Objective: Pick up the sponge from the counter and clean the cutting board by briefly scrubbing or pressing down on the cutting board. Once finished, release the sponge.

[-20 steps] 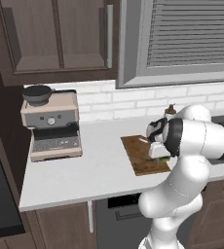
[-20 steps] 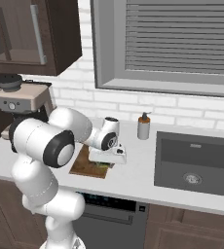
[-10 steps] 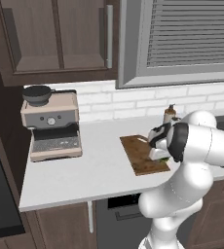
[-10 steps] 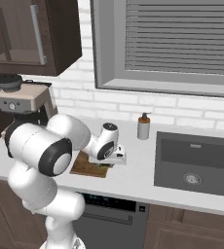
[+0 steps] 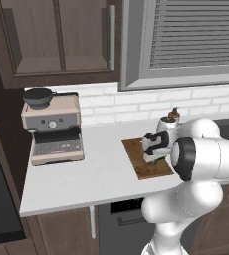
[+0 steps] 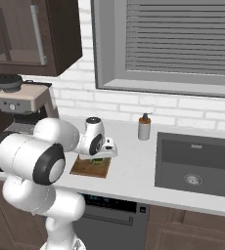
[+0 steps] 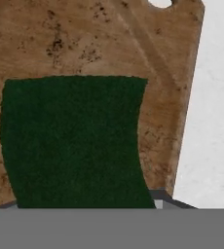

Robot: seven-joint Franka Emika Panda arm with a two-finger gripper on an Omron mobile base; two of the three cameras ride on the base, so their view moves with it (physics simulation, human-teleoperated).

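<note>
A simulated kitchen with dark wood cabinets, a white brick wall and a shuttered window above a pale grey-white counter (image 5: 101, 164). An espresso machine (image 5: 52, 127) stands at the left of the counter, a soap dispenser (image 6: 144, 127) sits near the wall, and a dark sink (image 6: 197, 163) is set into the worktop to the right.

The cutting board (image 5: 145, 162) lies flat on the counter in front of the robot, brown and mottled, with a pale notch (image 7: 161, 3) at one short end. The arm bends down over it, and the gripper (image 5: 154, 155) is low over the board's right part in the left base view.

In the hand view the sponge (image 7: 75, 141) shows its dark green top; it lies over the cutting board, close under the camera, with bare wood on three sides and the counter beside the board's edge. A trace of green shows under the hand in the right base view. Whether the fingers are clamped on the sponge or loose cannot be told, as the fingertips are hidden
</note>
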